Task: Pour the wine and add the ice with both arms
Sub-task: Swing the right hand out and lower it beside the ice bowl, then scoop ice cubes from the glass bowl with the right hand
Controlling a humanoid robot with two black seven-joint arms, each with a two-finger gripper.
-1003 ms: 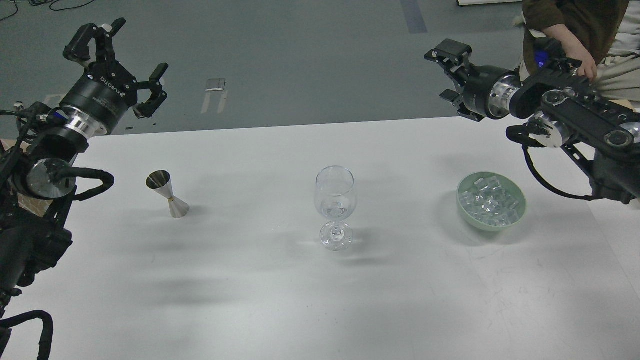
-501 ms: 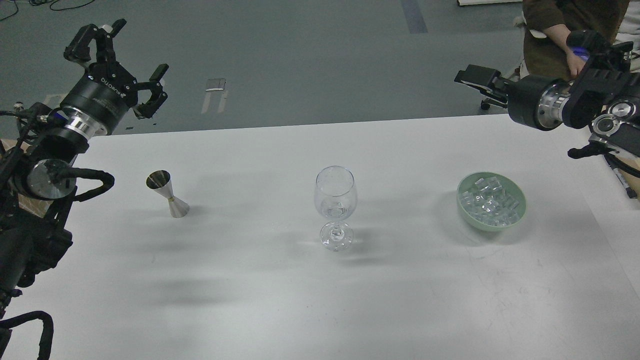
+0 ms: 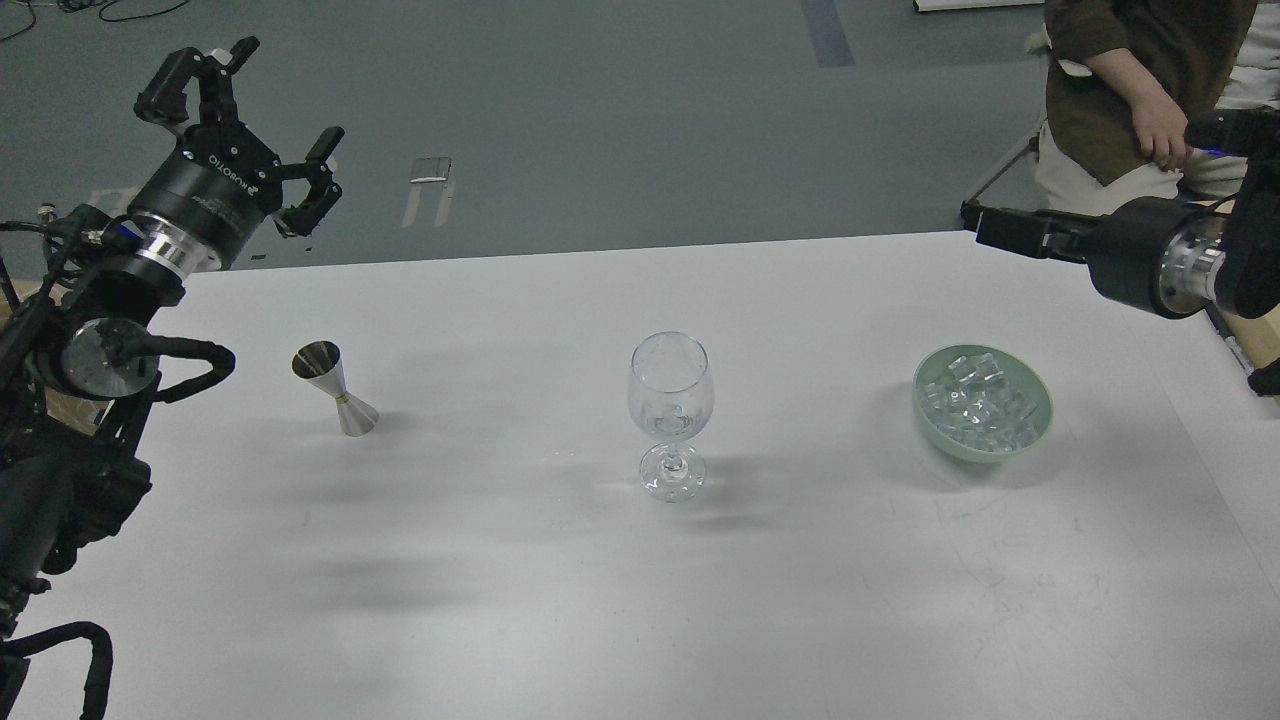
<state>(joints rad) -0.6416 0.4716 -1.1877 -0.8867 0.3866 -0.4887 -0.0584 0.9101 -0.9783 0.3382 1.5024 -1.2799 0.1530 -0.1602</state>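
Head view showed a white worktop (image 3: 560, 620) whose near part carried nothing. Further in, three things stood in one row, well apart. At the centre was a clear stemmed wine glass (image 3: 671, 415), upright, and it looked empty. To its left stood a small steel double-cone jigger (image 3: 335, 388), tilted a little. To its right sat a pale green round bowl (image 3: 983, 402), and the clear, glassy ice cubes (image 3: 976, 403) were heaped inside it.

Beyond these, both arms hung high, far from the things. The left pincer (image 3: 255, 130) was wide open above the far left edge of the worktop and held nothing. The right pincer (image 3: 1015, 230) was seen nearly end-on at the far right edge; I could not tell how far it was open, and nothing showed in it. Behind it stood a person in a brown top (image 3: 1140, 70).

By my judgement no step was begun: neither wine nor ice was in the glass. The next move would call for the left pincer to descend to the jigger and close around its narrow waist, and for the right one to descend over the bowl for one cube.
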